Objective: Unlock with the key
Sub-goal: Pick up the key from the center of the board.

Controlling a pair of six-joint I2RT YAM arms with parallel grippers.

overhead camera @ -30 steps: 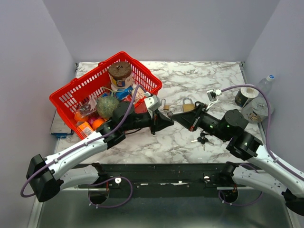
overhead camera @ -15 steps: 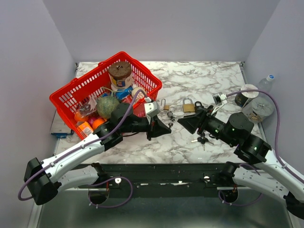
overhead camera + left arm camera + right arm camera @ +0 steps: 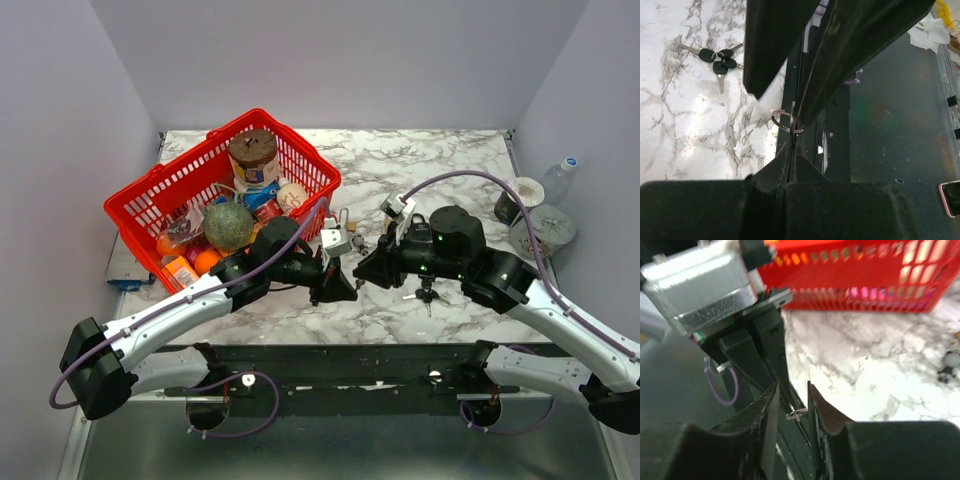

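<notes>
My left gripper (image 3: 348, 287) is shut on a thin metal key; in the left wrist view the jaws (image 3: 790, 145) pinch its blade and its wire key ring (image 3: 776, 122) stands just beyond the tips. My right gripper (image 3: 365, 272) faces it tip to tip and is open. In the right wrist view its fingers (image 3: 792, 387) stand on either side of the same key ring (image 3: 797, 414) without touching it. A small padlock (image 3: 346, 217) shows partly behind the left wrist. The larger brass padlock is hidden under the right arm.
A bunch of black-headed keys (image 3: 425, 293) lies on the marble under the right arm and also shows in the left wrist view (image 3: 720, 57). A red basket (image 3: 150, 190) of groceries stands at the back left. Tape rolls (image 3: 522, 200) and a bottle (image 3: 558, 178) stand at the far right.
The right arm has swung left and turned its gripper toward the left gripper, covering the brass padlock. The left gripper shifted slightly nearer with the key. The two grippers now meet.
</notes>
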